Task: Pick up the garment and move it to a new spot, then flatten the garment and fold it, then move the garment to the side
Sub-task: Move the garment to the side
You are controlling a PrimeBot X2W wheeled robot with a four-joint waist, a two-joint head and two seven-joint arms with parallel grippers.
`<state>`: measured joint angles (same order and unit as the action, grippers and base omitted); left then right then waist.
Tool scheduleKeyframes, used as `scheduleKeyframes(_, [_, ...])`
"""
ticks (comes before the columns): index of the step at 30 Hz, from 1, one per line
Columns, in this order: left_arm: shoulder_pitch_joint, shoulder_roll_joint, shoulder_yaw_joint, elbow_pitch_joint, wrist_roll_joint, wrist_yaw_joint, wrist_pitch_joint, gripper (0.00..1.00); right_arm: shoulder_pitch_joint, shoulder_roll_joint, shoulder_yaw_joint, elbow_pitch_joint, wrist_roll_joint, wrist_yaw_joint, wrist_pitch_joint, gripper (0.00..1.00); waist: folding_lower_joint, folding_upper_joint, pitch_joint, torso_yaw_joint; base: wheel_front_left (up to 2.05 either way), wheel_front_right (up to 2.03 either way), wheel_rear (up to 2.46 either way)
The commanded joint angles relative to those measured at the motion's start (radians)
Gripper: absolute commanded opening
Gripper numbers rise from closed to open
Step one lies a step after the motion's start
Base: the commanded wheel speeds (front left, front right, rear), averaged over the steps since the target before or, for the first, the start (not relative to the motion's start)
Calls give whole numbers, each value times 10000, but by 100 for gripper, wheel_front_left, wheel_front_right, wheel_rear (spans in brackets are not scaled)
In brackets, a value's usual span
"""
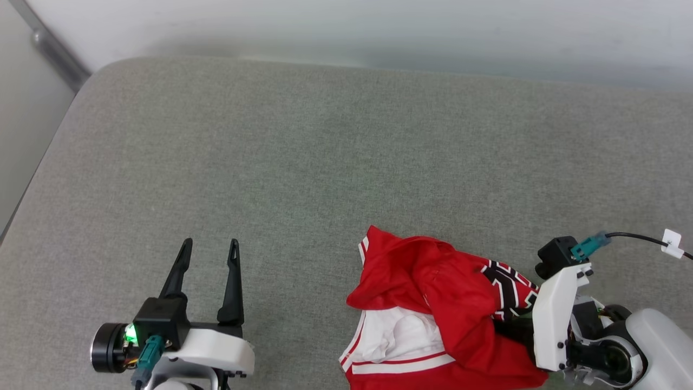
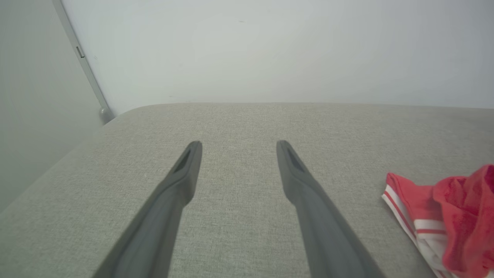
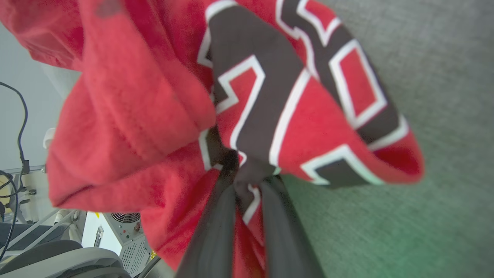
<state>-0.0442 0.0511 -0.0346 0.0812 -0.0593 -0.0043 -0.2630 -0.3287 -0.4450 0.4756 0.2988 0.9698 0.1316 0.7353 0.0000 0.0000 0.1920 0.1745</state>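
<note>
Stage: very start. The garment (image 1: pixel 433 309) lies crumpled at the near right of the grey padded surface (image 1: pixel 303 162). By my judgement it is gripped but not yet lifted clear, so moving, flattening, folding and setting aside are all left to do.

Right gripper (image 3: pixel 247 179): jaws pinched nearly together on a bunch of the lettered fabric.

Left gripper (image 1: pixel 210 244): jaws wide apart, holding nothing, over bare surface well left of the garment.

Right wrist view gives the pinch itself and the dark, white-edged lettering close up — in the head view those fingers are hidden under cloth. Left wrist view adds the striped trim (image 2: pixel 401 216) from low and side-on.
</note>
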Motion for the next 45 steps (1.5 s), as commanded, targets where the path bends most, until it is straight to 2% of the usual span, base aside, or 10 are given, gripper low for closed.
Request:
scheduleKeyframes(1, [142,-13,8,-8,-49,57,-22,100,-95,-96,130,6,101,-16,-86,0,0,0,-147,-63,0,0,0])
scheduleKeyframes(7, [485,-15,96,-102,-77,139,-22,100,-898,-1018,798,-1142,32,-12,-563,0,0,0,-696,-561,0,0,0])
scheduleKeyframes(12, [719,-13,163,-257,-147,215,-22,100,-1588,-2032,1368,-2364,-106,-12,-446,0,0,0,-847,-1430,0,0,0])
scheduleKeyframes(17, [603,-11,195,-414,-180,227,-22,100,-1978,-3054,1516,-3265,-350,-12,-377,0,0,0,-588,-2334,0,0,0])
scheduleKeyframes(23, [330,-9,297,-637,-65,231,-22,100,-2168,-3911,1135,-3403,-700,-12,-691,0,0,0,74,-3260,0,0,0])
scheduleKeyframes(28, [-26,-9,430,-809,96,63,-22,100,-2432,-4642,684,-2741,-1668,-13,-1163,0,0,0,775,-3584,0,0,0])
scheduleKeyframes(34, [-434,67,512,-952,254,-167,-22,100,-2772,-5032,-169,-985,-2338,-15,-1767,0,0,0,1562,-3529,0,0,0])
scheduleKeyframes(45, [-1112,308,745,-1398,389,-378,-22,100,-3848,-4812,-1630,1720,-3957,-15,-2533,0,0,0,3188,-3325,0,0,0])
